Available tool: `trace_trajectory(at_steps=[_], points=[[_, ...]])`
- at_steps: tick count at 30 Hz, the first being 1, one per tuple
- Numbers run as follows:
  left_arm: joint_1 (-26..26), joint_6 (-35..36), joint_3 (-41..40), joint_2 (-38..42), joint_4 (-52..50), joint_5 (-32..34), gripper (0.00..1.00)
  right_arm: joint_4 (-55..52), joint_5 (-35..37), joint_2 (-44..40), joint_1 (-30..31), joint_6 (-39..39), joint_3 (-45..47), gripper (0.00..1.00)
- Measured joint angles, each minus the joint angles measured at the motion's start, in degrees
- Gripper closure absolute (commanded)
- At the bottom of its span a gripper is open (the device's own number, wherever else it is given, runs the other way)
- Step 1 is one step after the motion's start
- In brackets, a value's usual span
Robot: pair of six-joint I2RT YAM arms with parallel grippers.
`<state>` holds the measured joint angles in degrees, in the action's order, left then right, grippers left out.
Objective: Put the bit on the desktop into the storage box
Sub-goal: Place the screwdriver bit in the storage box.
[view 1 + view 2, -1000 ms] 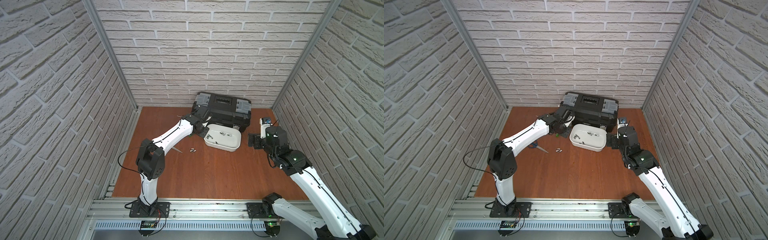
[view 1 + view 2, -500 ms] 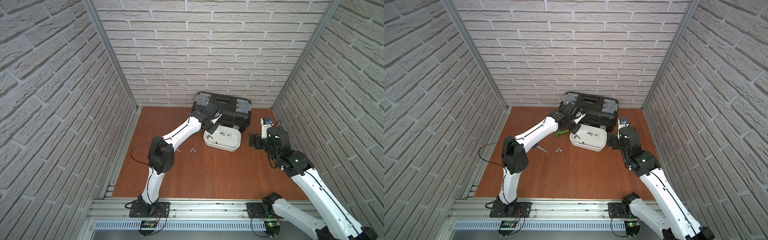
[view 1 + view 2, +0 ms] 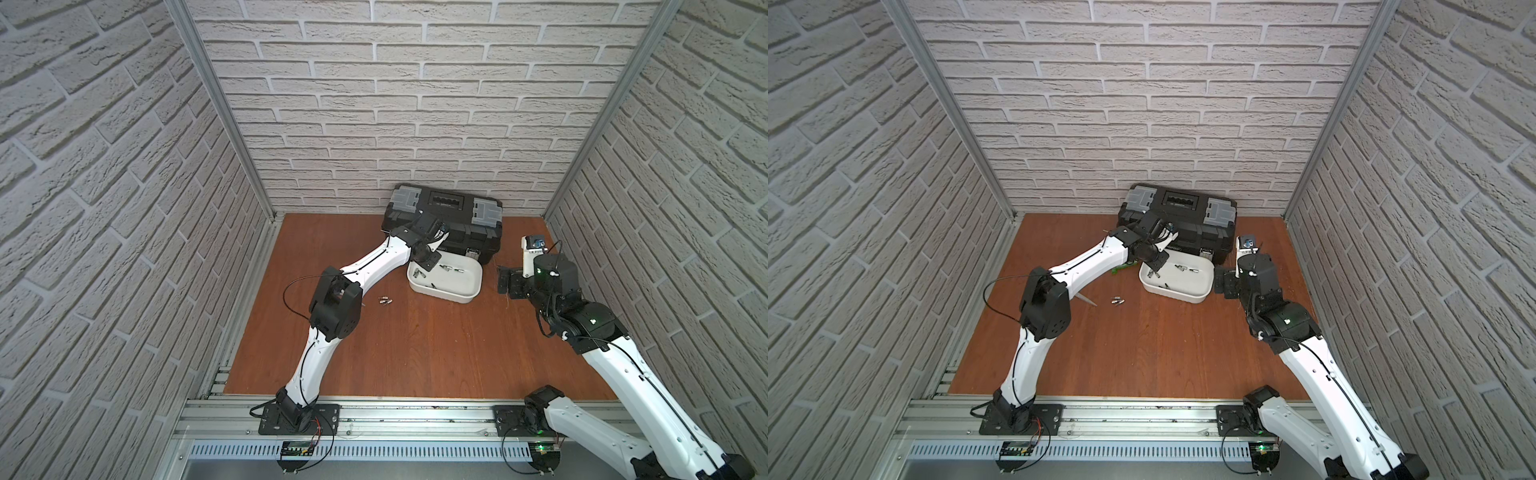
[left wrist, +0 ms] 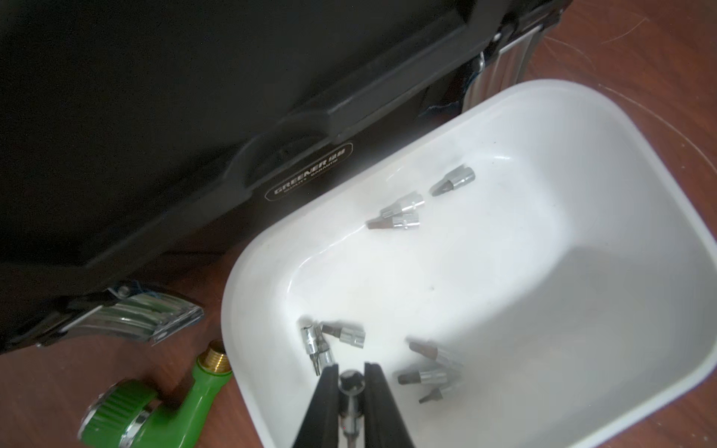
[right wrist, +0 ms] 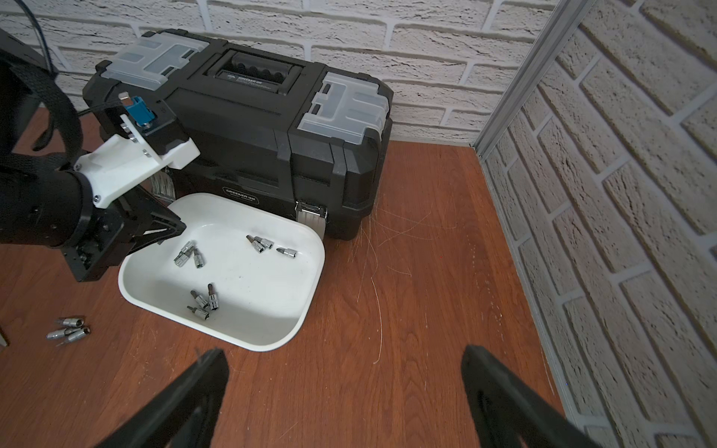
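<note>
Since left pincer hangs over box clamped on a bit, drop looks next; right pincer sits apart, empty; more bits lie on desk.

Both arms: white link shells, black joint housings. Left arm has boxy black elbow w/ thin black cable looping at frame centre-left. Right arm shows green LEDs on joints. Black base plates w/ screws, bottom edge. Left gripper & right gripper: black wedge fingers. White wrist bracket, blue connector, upper left.
</note>
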<state>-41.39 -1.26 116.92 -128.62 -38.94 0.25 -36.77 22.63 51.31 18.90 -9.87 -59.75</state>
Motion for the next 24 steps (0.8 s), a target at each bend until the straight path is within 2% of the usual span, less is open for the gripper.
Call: trace_trajectory(at_steps=[9, 13, 22, 24], points=[[0.0, -0.5, 0.0, -1.66, 1.31, 0.11, 0.95, 0.0, 0.0, 0.0, 0.0, 0.0, 0.0, 0.02], [0.0, -0.87, 0.0, -1.97, 1.36, 0.11, 0.9, 0.0, 0.02, 0.0, 0.0, 0.02, 0.0, 0.02], [0.0, -1.44, 0.0, -2.19, 1.57, 0.09, 0.56, -0.07, 0.04, 0.0, 0.0, 0.02, 0.0, 0.02], [0.0, -1.53, 0.0, -2.19, 1.62, 0.09, 0.52, -0.11, 0.07, 0.0, 0.0, 0.04, 0.0, 0.02]])
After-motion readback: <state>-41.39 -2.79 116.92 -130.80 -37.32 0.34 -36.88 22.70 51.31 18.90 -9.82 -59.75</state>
